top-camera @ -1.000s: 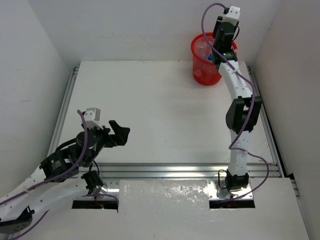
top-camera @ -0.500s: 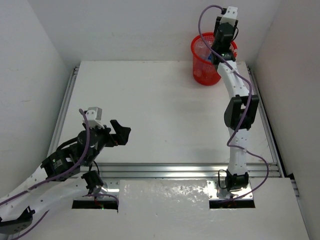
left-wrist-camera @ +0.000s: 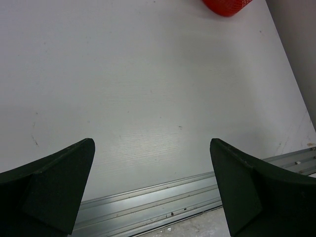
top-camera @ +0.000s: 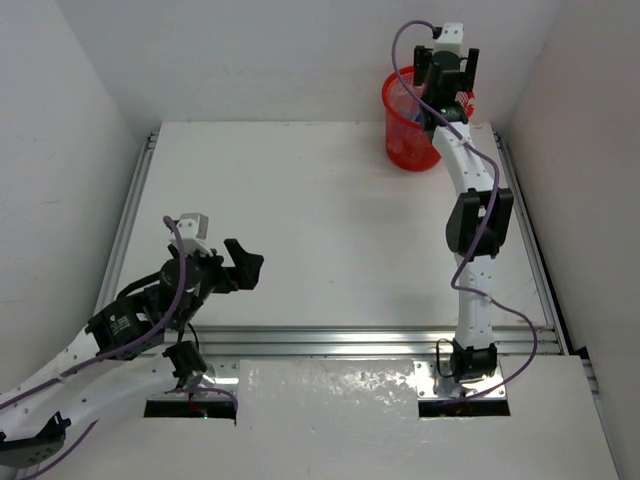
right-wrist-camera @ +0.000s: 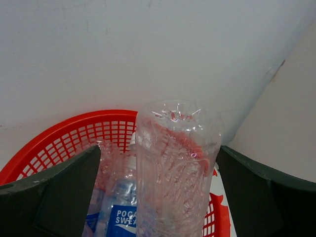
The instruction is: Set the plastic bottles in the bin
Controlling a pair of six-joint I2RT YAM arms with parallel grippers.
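Observation:
Seen from the right wrist, a plain clear plastic bottle [right-wrist-camera: 177,168] stands base-up over the red mesh bin [right-wrist-camera: 64,133]. My right gripper [right-wrist-camera: 158,148] is open around it, with a clear gap on the left side. A blue-labelled bottle [right-wrist-camera: 118,217] and another clear one [right-wrist-camera: 106,163] lie in the bin below. From above, the bin [top-camera: 405,140] sits at the table's far right corner under my right wrist [top-camera: 445,65]. My left gripper [top-camera: 245,265] hangs open and empty over the near left of the table [left-wrist-camera: 148,74].
An aluminium rail [left-wrist-camera: 163,200] runs along the table's near edge under my left gripper [left-wrist-camera: 152,143]. White walls close in on the back and both sides. The bin's base [left-wrist-camera: 224,6] shows at the top of the left wrist view.
My right gripper has opened from partly closed, letting go of the clear bottle over the bin. The right wrist shifted slightly down. The left arm barely moved.

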